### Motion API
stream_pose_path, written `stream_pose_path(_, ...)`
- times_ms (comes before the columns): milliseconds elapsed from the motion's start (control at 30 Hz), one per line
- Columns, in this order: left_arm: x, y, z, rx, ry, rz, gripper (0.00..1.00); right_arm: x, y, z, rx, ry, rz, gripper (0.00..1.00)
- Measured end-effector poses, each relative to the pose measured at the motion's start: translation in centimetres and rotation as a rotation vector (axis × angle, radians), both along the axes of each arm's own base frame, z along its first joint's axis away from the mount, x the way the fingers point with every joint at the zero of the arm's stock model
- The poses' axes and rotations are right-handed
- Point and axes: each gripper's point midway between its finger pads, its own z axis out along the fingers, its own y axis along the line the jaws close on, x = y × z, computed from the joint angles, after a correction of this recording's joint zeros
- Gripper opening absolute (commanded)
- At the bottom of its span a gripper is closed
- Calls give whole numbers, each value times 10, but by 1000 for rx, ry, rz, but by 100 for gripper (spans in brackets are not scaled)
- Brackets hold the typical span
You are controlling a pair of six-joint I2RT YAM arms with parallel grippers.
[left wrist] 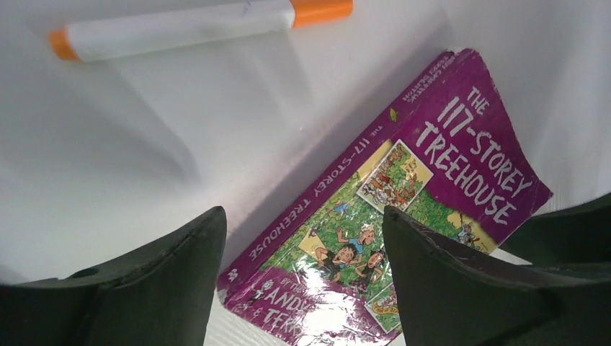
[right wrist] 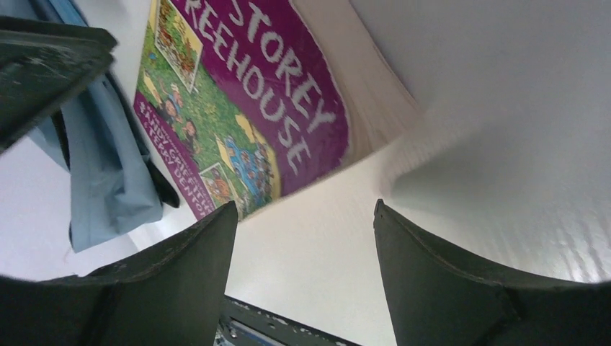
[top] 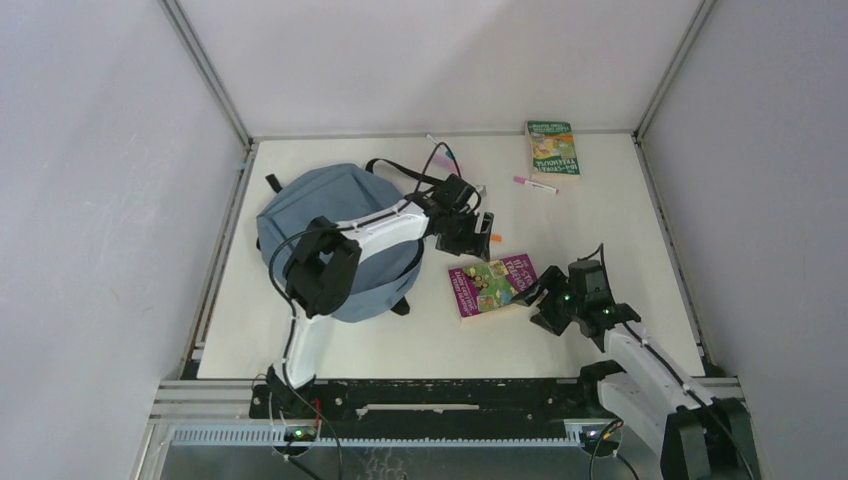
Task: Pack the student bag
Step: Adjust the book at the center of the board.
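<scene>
My left pincer [top: 478, 240] and right pincer [top: 538, 296] gape empty; right, at four o'clock of the book [top: 492, 285], may just shove it.

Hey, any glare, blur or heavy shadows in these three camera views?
Top external: sharp, even light on the student bag, no glare. Left wrist: white glare on the purple book, low on its glossy cover; the orange-capped marker looks slightly soft. Right wrist: the book's lettering is mildly blurred, with a shadow beside its pages.

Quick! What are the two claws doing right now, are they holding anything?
Left claw: open, holding nothing.
Right claw: open, holding nothing.
</scene>
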Motion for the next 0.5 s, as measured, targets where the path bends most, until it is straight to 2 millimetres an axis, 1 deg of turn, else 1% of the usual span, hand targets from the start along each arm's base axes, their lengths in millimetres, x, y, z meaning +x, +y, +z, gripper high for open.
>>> stream_pose_path(67,-6,-3,-6,-10,27,-13,83,7,3,-1,21,1,-6,77)
stream_pose_path(133,-19,-2,-16,-11,65,-32,83,13,3,-3,30,8,-14,77)
stream_pose_path(167,-30,-2,-23,-11,92,-45,83,17,1,-4,34,15,-27,77)
stream_pose_path(233,-44,-6,-16,-40,99,-74,82,29,-7,-5,36,18,-64,77)
stream_pose_path(267,-56,-6,-14,-46,110,-92,82,36,-12,-4,39,17,-85,77)
stream_pose_path(300,-75,-5,-14,-47,138,-120,81,42,-18,-3,38,13,-103,76)
stream_pose_path(400,-124,-8,-12,-72,221,-206,82,61,-35,4,45,-12,-135,76)
stream_pose_path(433,-141,-9,-9,-85,251,-236,82,69,-40,9,48,-27,-135,76)
stream_pose_path(500,-167,-11,3,-117,278,-292,83,81,-48,19,43,-57,-122,76)
